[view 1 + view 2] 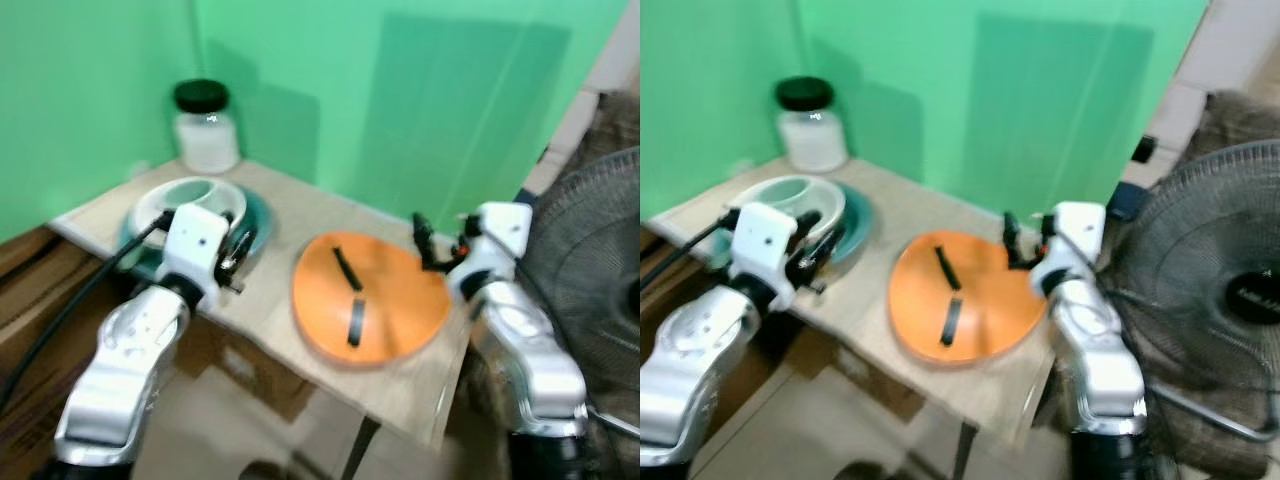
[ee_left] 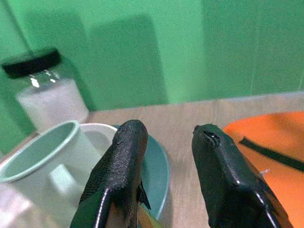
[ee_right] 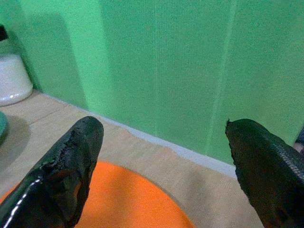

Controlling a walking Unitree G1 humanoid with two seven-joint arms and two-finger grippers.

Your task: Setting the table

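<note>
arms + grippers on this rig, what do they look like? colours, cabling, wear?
Both arms are glossy silver with white blocks at the wrists. The left gripper and right gripper each have two long black fingers; the right one's fingertips look chipped and scuffed. A thick black cable runs to the left wrist.

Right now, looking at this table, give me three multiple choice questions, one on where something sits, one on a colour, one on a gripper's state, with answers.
1. Where is the jar?
A. at the table's back corner by the green wall
B. on the orange plate
C. on the floor

2. What colour is the plate with two dark strips?
A. teal
B. white
C. orange

3. How is the right gripper?
A. shut on a cup
B. open, holding nothing
C. shut on the plate

Answers: 1 A, it stands beside the wall. 2 C, plainly orange. 3 B, fingers wide apart.
</note>
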